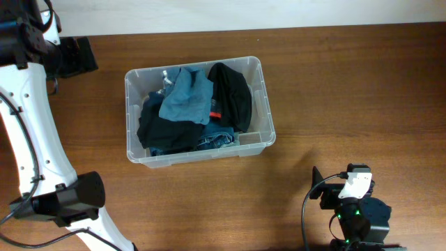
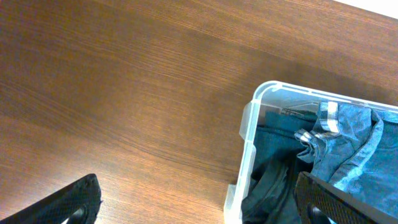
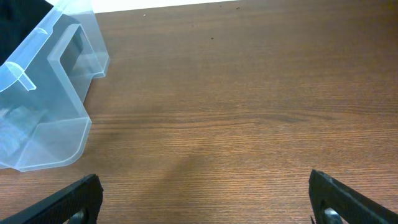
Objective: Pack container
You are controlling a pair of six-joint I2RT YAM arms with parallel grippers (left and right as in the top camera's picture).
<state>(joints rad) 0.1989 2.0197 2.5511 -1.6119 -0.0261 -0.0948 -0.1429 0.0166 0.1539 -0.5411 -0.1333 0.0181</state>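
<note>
The clear plastic container (image 1: 202, 155) stands in the middle of the wooden table, filled with clothes: a light blue cloth (image 1: 187, 97) on top, a black garment (image 1: 230, 94) at the right, and jeans (image 1: 216, 139) at the front. My left gripper (image 1: 82, 56) is open and empty at the far left, apart from the container. In the left wrist view its fingers (image 2: 202, 205) are above bare table beside the container, which shows at the right with blue denim (image 2: 354, 143) inside. My right gripper (image 1: 318, 188) is open and empty near the front right. The right wrist view (image 3: 205, 202) shows a container corner (image 3: 56, 124) at the left.
The white left arm (image 1: 28, 125) runs down the left side to its base (image 1: 70, 199). The right arm's base (image 1: 359, 216) sits at the table's front edge. A pale wall borders the table's far edge.
</note>
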